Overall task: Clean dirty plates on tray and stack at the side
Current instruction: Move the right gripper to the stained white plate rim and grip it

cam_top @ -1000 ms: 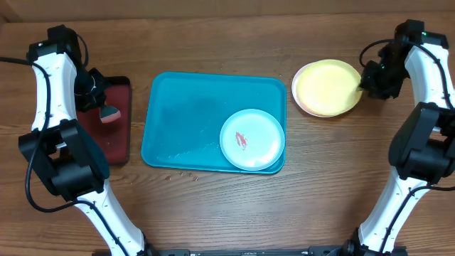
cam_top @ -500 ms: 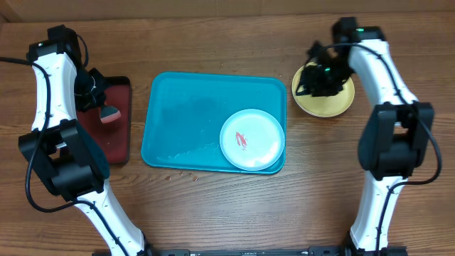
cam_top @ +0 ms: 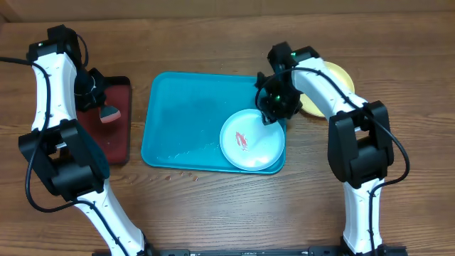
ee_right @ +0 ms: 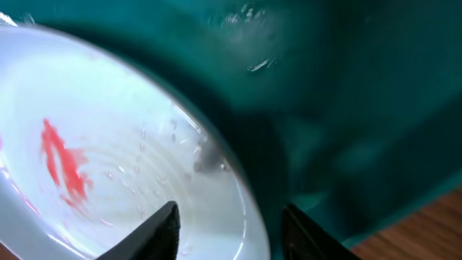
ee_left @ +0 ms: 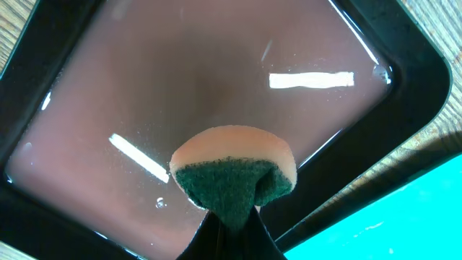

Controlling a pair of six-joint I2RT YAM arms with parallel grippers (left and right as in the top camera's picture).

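The right gripper (ee_right: 229, 211) stands partly open over the lower-right part of the turquoise tray (cam_top: 178, 114). Its fingers straddle the upper-right rim of the pale plate (cam_top: 254, 149), which lies in that corner and bears a red smear (cam_top: 242, 139). A yellow plate (cam_top: 343, 77) sits on the table (cam_top: 213, 206) at upper right, off the tray. At far left, the left gripper (ee_left: 231, 220) is clamped on a sponge (ee_left: 234, 170) over the dark-red tray (ee_left: 144, 87).

Downward overhead, close wrist views, shared tray (cam_top: 181, 117)
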